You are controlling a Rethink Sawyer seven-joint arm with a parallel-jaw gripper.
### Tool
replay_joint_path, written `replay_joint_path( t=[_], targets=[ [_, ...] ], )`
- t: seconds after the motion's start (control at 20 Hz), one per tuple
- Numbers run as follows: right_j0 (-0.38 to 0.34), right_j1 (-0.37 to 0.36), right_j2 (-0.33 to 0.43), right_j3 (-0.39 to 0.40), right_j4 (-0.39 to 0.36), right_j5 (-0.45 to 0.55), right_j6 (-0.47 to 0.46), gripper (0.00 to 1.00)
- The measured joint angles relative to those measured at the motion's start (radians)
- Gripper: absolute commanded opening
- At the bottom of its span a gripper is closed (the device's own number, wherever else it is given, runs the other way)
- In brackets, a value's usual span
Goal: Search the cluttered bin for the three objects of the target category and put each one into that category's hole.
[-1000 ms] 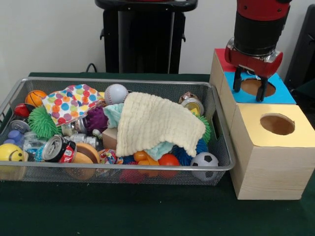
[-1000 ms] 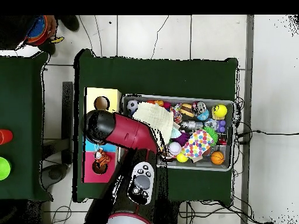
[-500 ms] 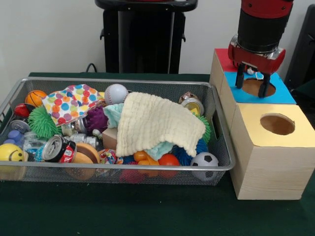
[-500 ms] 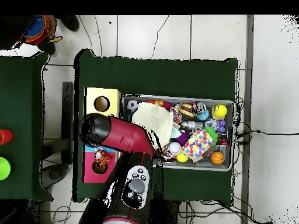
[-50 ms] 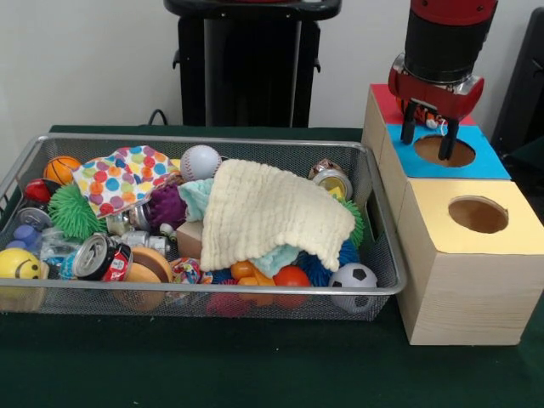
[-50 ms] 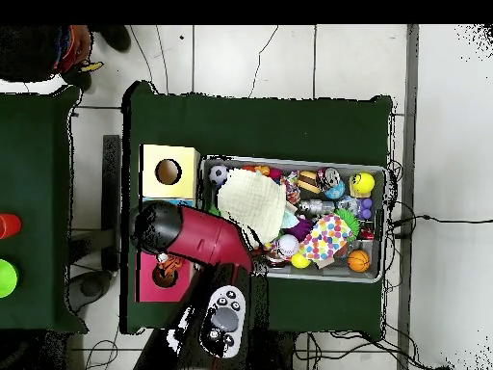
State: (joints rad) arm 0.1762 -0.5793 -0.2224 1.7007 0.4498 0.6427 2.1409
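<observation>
My gripper [image 5: 427,138] hangs open and empty just above the blue-topped box [image 5: 484,161], at the far-left side of its round hole [image 5: 444,151]. Behind it stands the red-topped box [image 5: 384,102]; a small orange and white thing [image 5: 433,121] shows between my fingers, resting in that box's hole. In the overhead view my red arm [image 6: 197,239] covers the blue box, and a toy [image 6: 168,262] sits in the red box's hole. The mesh bin [image 5: 387,255] holds a cream cloth [image 5: 268,212], a polka-dot cloth [image 5: 123,174], a baseball [image 5: 201,161], a soccer ball [image 5: 353,276] and a soda can [image 5: 95,255].
A gold-topped box [image 5: 501,229] with its own hole [image 5: 478,215] stands nearest the camera, beside the bin's right end. The bin also holds a smiley ball [image 5: 19,265], a green spiky ball [image 5: 72,212], a small basketball [image 5: 61,168] and metal tins [image 5: 331,180].
My gripper has drifted from over the blue box's hole toward the red box behind it, staying at the same height. It stays open and empty. Nothing in the bin has moved.
</observation>
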Motion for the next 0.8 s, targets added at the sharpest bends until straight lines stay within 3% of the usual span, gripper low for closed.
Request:
replay_joint_path(
  t=[0.8],
  targets=[
    [-0.012, -0.023, 0.02, 0.029, -0.001, -0.026, 0.0, 1.0]
  ],
)
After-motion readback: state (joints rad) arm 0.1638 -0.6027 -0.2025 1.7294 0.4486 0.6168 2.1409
